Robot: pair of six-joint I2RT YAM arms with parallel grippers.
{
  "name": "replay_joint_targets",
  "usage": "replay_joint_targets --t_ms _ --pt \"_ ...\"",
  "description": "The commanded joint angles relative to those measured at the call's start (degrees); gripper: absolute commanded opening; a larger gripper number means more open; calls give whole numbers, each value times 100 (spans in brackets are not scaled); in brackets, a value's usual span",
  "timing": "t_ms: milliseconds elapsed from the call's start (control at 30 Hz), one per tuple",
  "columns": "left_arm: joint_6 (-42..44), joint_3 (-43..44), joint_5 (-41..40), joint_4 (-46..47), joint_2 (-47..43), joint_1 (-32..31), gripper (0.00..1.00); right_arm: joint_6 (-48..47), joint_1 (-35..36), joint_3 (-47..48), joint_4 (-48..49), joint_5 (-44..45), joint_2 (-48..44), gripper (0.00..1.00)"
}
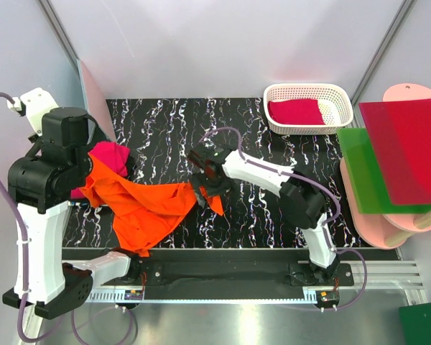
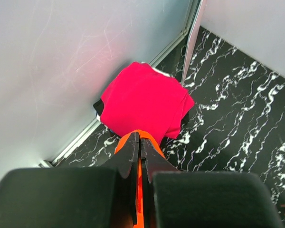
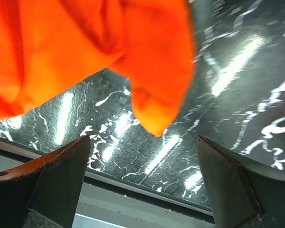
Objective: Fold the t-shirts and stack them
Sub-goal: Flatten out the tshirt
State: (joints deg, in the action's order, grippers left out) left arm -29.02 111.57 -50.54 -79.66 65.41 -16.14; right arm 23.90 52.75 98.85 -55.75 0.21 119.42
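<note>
A bright orange t-shirt (image 1: 147, 205) hangs stretched across the left half of the table. My left gripper (image 2: 139, 138) is shut on one edge of it and holds that edge up above a folded magenta t-shirt (image 2: 143, 99), which lies by the left wall (image 1: 109, 153). My right gripper (image 1: 202, 181) hovers at the shirt's right end with its jaws wide open. In the right wrist view an orange corner (image 3: 156, 121) dangles free above the gap between the fingers (image 3: 61, 166), touching neither. A crimson t-shirt (image 1: 296, 111) lies folded in the white basket (image 1: 341, 93).
The basket stands at the back right. Beyond the table's right edge, stiff red (image 1: 406, 147) and green (image 1: 366, 176) sheets lie stacked on pale pink boards (image 1: 388, 230). Walls close in the left and back sides. The table top is black marble-patterned (image 1: 273, 223).
</note>
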Motion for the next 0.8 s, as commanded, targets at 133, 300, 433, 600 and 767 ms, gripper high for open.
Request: replay_joint_targets --t_ms 133,300,433,600,767 --pt "-218 -372 238 -648 -37 58 0 220 -564 679 397 -168 -165 97" --pt "-324 -539 361 -691 -90 58 0 518 -749 1056 933 -1425 99 88" --pt "-420 -820 466 -648 -142 58 0 992 -740 2161 943 -2820 888 78" --pt "-526 -1093 721 -560 -160 58 0 1503 -749 3139 655 -3694 1654 56" --pt "-561 -1181 818 -498 -133 58 0 1346 -740 3519 30 -3528 1998 56"
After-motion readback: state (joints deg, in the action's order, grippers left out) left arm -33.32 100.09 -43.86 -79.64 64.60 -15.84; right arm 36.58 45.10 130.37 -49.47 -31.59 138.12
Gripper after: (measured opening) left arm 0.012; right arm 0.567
